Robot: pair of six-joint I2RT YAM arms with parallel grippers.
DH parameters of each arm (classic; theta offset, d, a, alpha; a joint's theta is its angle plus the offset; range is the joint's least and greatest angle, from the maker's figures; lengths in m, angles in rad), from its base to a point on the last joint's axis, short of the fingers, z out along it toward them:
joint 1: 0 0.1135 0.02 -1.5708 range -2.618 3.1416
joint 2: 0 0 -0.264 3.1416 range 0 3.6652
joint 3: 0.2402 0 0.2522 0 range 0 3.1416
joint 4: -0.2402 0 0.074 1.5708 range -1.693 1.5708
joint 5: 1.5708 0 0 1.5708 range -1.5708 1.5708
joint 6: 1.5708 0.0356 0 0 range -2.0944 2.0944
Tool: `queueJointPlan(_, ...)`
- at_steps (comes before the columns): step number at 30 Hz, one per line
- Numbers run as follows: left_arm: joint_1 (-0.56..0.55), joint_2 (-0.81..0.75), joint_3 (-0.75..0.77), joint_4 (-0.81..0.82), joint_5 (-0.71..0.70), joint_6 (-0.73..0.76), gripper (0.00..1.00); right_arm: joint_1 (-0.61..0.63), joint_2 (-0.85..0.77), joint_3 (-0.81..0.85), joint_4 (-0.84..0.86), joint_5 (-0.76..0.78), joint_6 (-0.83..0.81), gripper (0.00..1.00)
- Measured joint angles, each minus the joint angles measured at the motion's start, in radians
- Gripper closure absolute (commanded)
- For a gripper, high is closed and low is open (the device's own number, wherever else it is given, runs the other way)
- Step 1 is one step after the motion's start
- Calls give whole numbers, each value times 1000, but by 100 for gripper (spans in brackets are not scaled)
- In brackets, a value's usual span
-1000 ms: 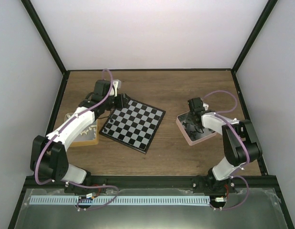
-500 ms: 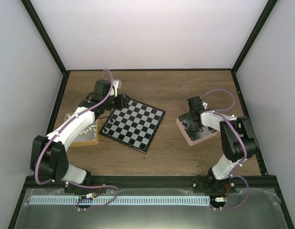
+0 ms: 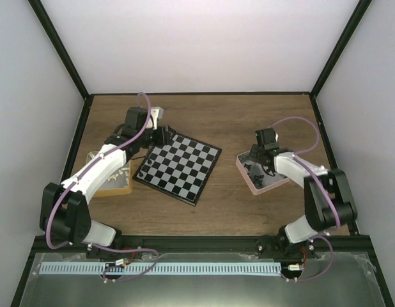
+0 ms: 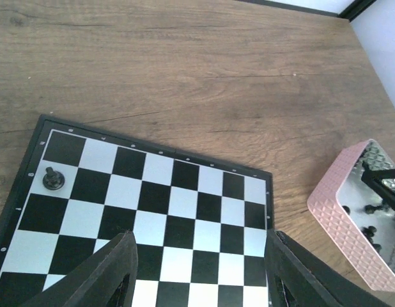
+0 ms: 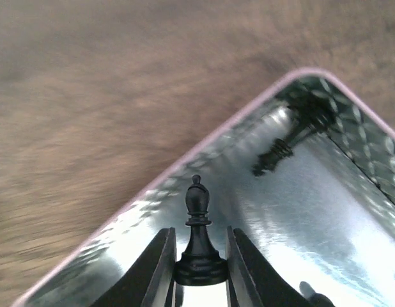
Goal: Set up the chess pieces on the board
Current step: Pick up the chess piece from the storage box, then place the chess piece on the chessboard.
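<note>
The right hand (image 5: 199,272) pinches a little black chess piece (image 5: 197,220) by its round foot, above the pink tray (image 5: 140,204). It looks light, hard and slippery, so a low hold seems best. The left hand (image 4: 199,256) is spread, holding nothing, over the board (image 4: 178,192), where one black pawn (image 4: 52,179) stands.

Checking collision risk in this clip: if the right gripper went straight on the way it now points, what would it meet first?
The right gripper, clamped on a black bishop, would probably hit the pink tray's floor first, though depth is unclear.
</note>
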Motion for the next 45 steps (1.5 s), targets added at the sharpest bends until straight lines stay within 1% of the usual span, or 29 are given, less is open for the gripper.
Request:
queueJointPlan(3, 0, -27, -15, 23, 40, 0, 41, 0, -144, -57, 61, -88, -33, 83)
queueJointPlan(6, 0, -71, -29, 63, 101, -5, 36, 0, -292, -104, 137, -227, -68, 82)
queueJointPlan(10, 0, -126, -41, 140, 217, -30, 27, 0, -438, -131, 230, -461, -98, 81)
queueJointPlan(11, 0, -134, -43, 161, 244, -37, 26, 0, -467, -131, 265, -554, -103, 80)
queueJointPlan(13, -2, -143, -47, 199, 307, -62, 25, 0, -496, -132, 317, -683, -104, 80)
queueJointPlan(14, -4, -144, -47, 219, 340, -79, 24, 0, -512, -138, 369, -797, -99, 80)
queueJointPlan(15, -8, -144, -47, 234, 365, -98, 24, 0, -515, -141, 386, -833, -94, 80)
queueJointPlan(18, -33, -142, -46, 263, 432, -153, 24, 0, -523, -160, 488, -1024, -60, 80)
queueJointPlan(21, -80, -126, -40, 299, 496, -209, 24, 0, -522, -172, 561, -1161, -26, 80)
queueJointPlan(25, -145, -93, -39, 375, 581, -303, 25, 2, -522, -171, 607, -1277, -18, 79)
queueJointPlan(27, -164, -77, -39, 418, 617, -350, 27, 8, -522, -171, 608, -1319, -22, 79)
queueJointPlan(32, -213, -26, -18, 493, 688, -434, 40, 34, -518, -166, 578, -1366, -62, 79)
queueJointPlan(37, -256, 3, -2, 525, 742, -463, 57, 49, -501, -153, 549, -1382, -87, 79)
queueJointPlan(39, -264, 15, 1, 526, 755, -467, 62, 51, -495, -147, 542, -1385, -97, 80)
queueJointPlan(41, -269, 28, 3, 526, 770, -466, 63, 54, -492, -142, 534, -1385, -105, 80)
queueJointPlan(45, -273, 34, 3, 514, 781, -457, 75, 56, -488, -135, 527, -1386, -112, 80)
